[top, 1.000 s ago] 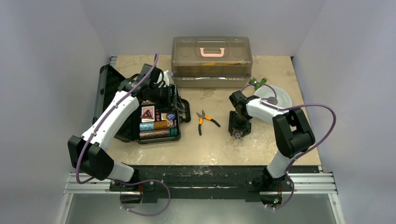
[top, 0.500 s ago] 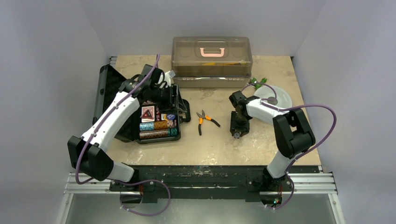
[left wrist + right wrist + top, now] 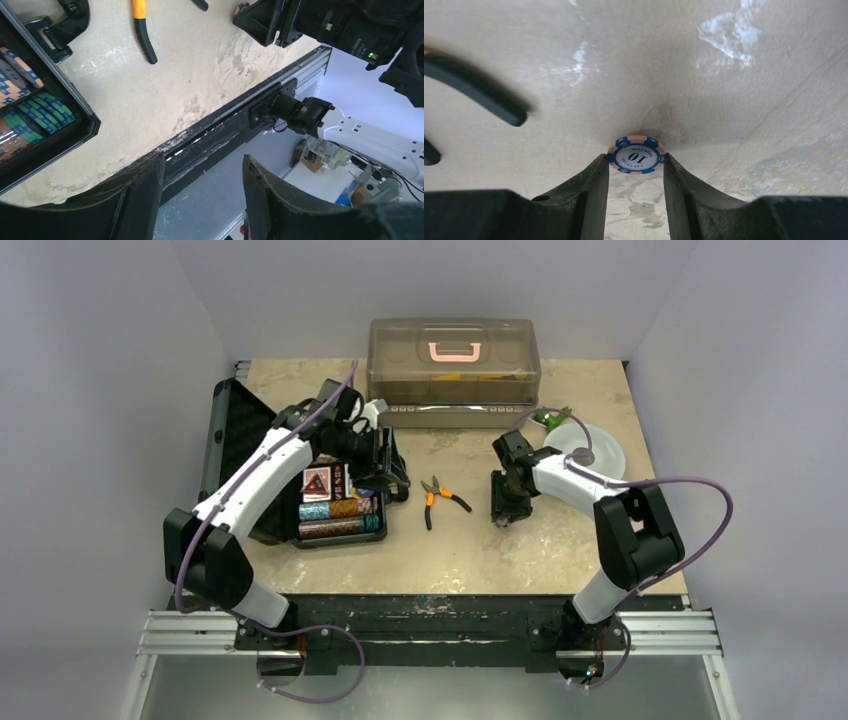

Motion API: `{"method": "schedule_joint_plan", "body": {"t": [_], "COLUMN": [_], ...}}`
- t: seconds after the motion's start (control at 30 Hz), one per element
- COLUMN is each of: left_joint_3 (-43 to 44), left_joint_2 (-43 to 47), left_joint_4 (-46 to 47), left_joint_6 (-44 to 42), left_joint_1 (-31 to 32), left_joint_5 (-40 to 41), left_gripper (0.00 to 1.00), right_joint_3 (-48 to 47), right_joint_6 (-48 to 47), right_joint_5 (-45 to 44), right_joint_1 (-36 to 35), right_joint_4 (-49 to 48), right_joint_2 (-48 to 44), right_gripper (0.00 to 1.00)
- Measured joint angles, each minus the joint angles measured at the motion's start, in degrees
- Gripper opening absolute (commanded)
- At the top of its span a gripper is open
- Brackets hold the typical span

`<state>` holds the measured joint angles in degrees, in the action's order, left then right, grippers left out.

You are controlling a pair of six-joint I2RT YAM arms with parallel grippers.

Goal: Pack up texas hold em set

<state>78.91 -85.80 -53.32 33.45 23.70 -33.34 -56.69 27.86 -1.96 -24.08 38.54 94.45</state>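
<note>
The black poker case [image 3: 262, 525] lies open at the left, with rows of teal, brown and purple chips [image 3: 340, 516] and a card pack inside; its corner with chips also shows in the left wrist view [image 3: 35, 112]. My left gripper [image 3: 388, 462] hovers over the case's right edge; in its wrist view it [image 3: 203, 160] is open and empty. My right gripper [image 3: 506, 510] is low over the table right of the pliers. In its wrist view it [image 3: 636, 162] is shut on a blue and peach "10" chip [image 3: 636, 154], pinched by its edges between the fingertips.
Orange-handled pliers [image 3: 440, 497] lie between the case and my right gripper, and show in the left wrist view [image 3: 142, 30]. A big translucent brown box with a pink handle [image 3: 453, 360] stands at the back. A white plate [image 3: 600, 448] and a green object [image 3: 550, 418] lie back right.
My left arm has shifted slightly to the right, its gripper staying over the case's right edge. My right gripper has shifted slightly back.
</note>
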Motion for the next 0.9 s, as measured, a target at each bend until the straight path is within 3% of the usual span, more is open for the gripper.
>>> {"method": "schedule_joint_plan", "body": {"t": [0.4,0.67,0.77,0.9], "left_joint_3": [0.1,0.1,0.3,1.1], "left_joint_2": [-11.6,-19.6,-21.4,-21.7], "left_joint_4": [7.1,16.2,17.3,16.2], "left_joint_6": [7.0,15.3,16.7,16.5], "left_joint_1": [0.0,0.0,0.0,0.0], "left_joint_5": [-14.2,-21.6,-22.1,-20.5], "left_gripper": [0.56,0.51,0.51,0.51], "right_joint_3": [-0.3,-5.3,-6.6,-7.8], "right_joint_6": [-7.8,-9.7,-9.7,-6.8], "right_joint_5": [8.2,15.9,16.1,8.3], "right_joint_1": [-2.8,-7.3,-8.9,-9.3], "right_joint_4": [-6.0,-8.0,-8.4,-6.1], "right_joint_2": [-8.5,-10.3,-10.3,-9.3], "right_gripper": [0.34,0.34,0.43,0.51]}}
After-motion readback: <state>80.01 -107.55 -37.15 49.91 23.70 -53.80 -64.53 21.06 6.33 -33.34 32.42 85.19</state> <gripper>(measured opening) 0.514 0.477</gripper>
